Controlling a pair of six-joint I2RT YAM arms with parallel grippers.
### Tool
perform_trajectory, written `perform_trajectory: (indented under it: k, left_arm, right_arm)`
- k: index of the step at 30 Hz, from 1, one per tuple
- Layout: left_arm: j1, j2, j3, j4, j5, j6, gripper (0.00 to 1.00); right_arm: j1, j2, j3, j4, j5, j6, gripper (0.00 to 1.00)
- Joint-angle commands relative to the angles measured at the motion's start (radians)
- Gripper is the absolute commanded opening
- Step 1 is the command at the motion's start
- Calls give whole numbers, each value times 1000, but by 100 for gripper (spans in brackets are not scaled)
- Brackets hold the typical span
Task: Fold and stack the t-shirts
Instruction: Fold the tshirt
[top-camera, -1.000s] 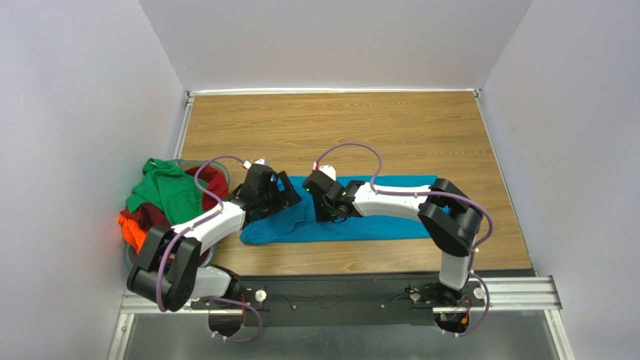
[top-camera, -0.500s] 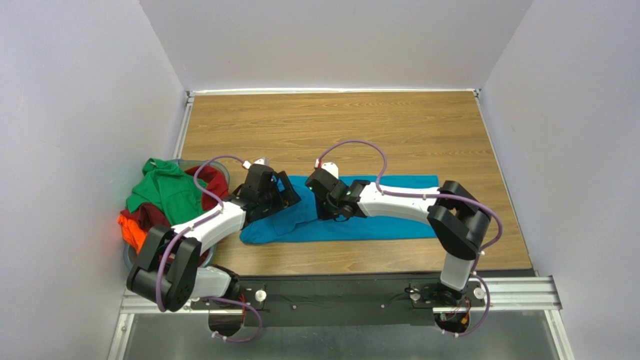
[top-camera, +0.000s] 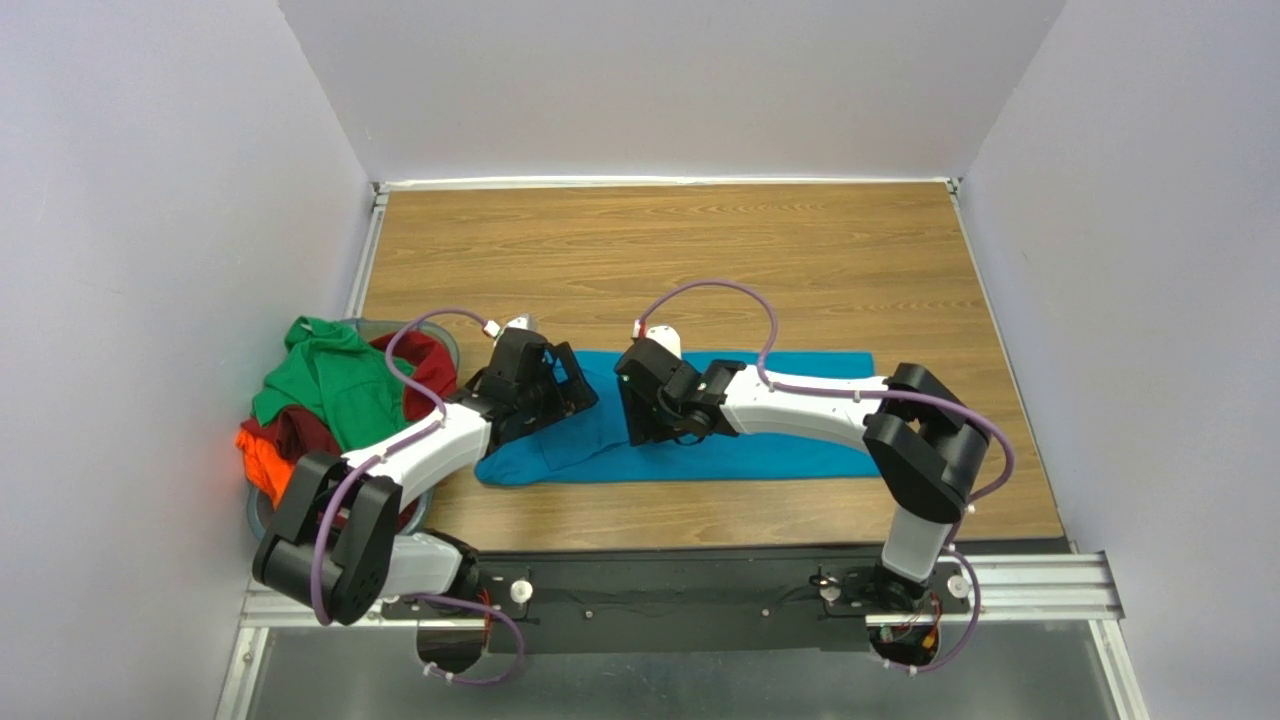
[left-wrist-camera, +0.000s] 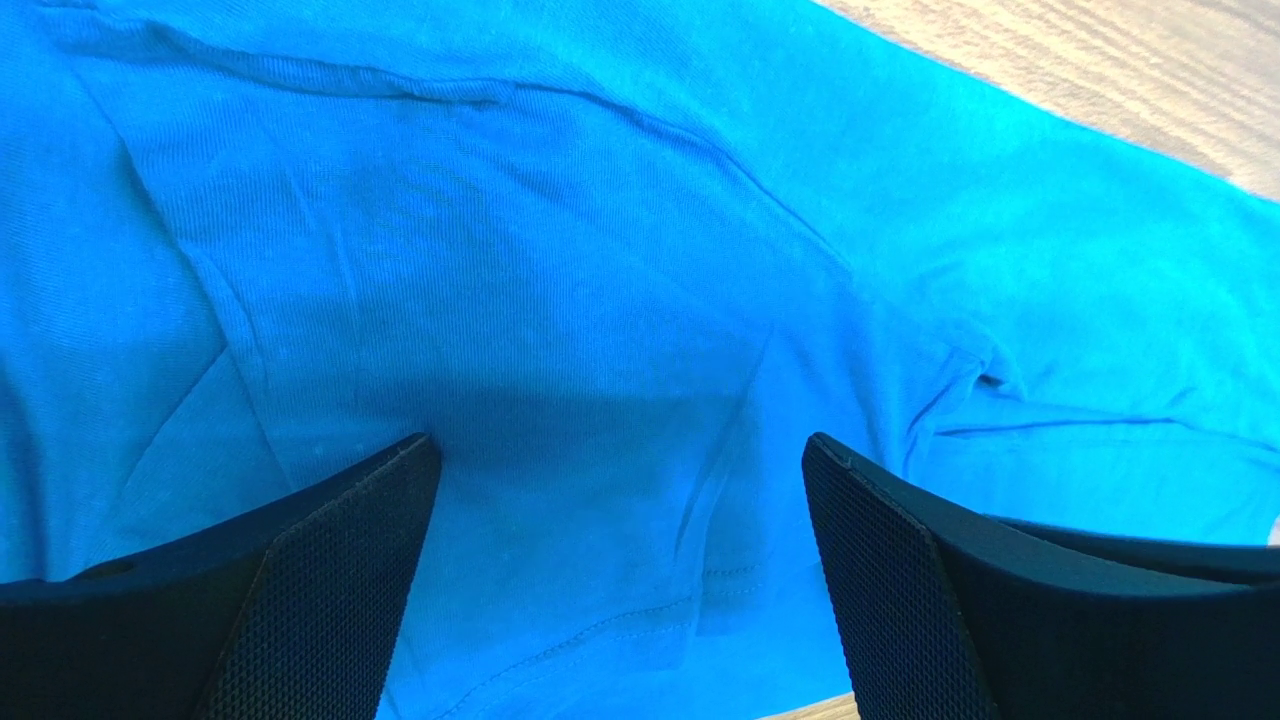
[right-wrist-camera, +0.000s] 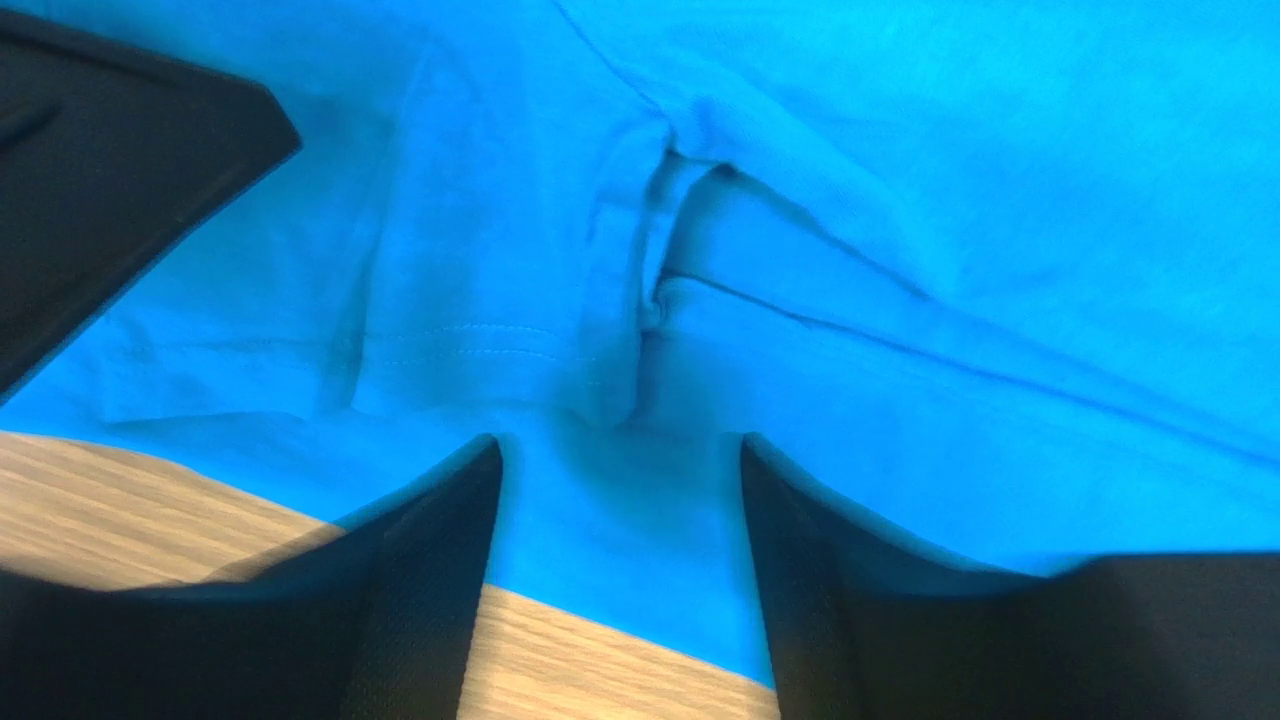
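Wrist views show left hand (left-wrist-camera: 616, 450) spread wide, right hand (right-wrist-camera: 619, 450) less so, both empty above the teal-blue t-shirt (top-camera: 751, 455); only the top view shows other t-shirts (top-camera: 323, 383) heaped left.

Left arm (top-camera: 428, 440): white link shells were seen between black joint housings.
Right arm (top-camera: 796, 405): the same white-and-black scheme was noted.
Cables (top-camera: 706, 285): purple, looped outside along each arm.
Left fingers (left-wrist-camera: 323, 600): black, wedge-shaped, mesh-textured inner faces.
Right fingers (right-wrist-camera: 428, 600): black, tapered; the same fine mesh was seen.
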Motion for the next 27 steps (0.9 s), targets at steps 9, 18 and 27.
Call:
perform_trajectory:
  k: [9,18,27]
  left_arm:
    - [6,-66,74,-98,-26,62,98]
    - [6,-17,91,-59,10,60,98]
    - [6,255,202,17,17,94,98]
  right_arm:
    - [-84,-197,-45,-47,120,-12,100]
    - [-407,-288,-186,-46,109,-71,100]
    - [-613,-150,-192,-28,10,-131,100]
